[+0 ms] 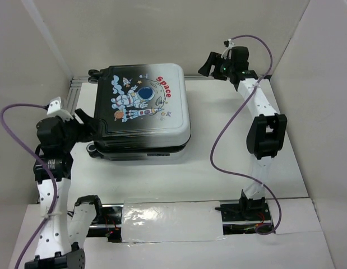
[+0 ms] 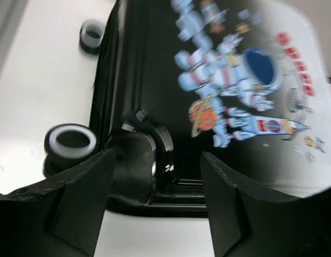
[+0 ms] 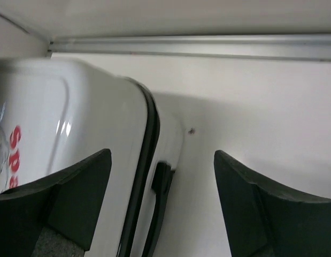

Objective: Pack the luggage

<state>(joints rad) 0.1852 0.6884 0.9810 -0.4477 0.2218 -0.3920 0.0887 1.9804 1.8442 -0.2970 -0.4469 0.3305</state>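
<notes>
**Background items on worktop**

White worktop (image 1: 209, 106). Aluminium rail (image 3: 208, 45) runs along the far edge. Glossy translucent sheet (image 1: 170, 221) lies flat at the middle of the near edge. Small dark speck (image 3: 191, 130) on the surface near the far edge. White panels (image 1: 27, 56) stand at the left, far and right sides.

We count one piece of luggage (image 1: 142, 112) on the one tabletop (image 1: 218, 112), with one red "SPACE" word (image 1: 163, 87) on its lid. Two of its black wheels show from the left wrist: a near wheel (image 2: 70, 142) and a far wheel (image 2: 92, 35). There are two arms, the left arm (image 1: 50, 190) and the right arm (image 1: 263, 129), and so two grippers: the left gripper (image 2: 155, 155) and the right gripper (image 3: 161, 155). We count two purple cables too, the left cable (image 1: 8, 120) and the right cable (image 1: 218, 140) — one per arm.
</notes>
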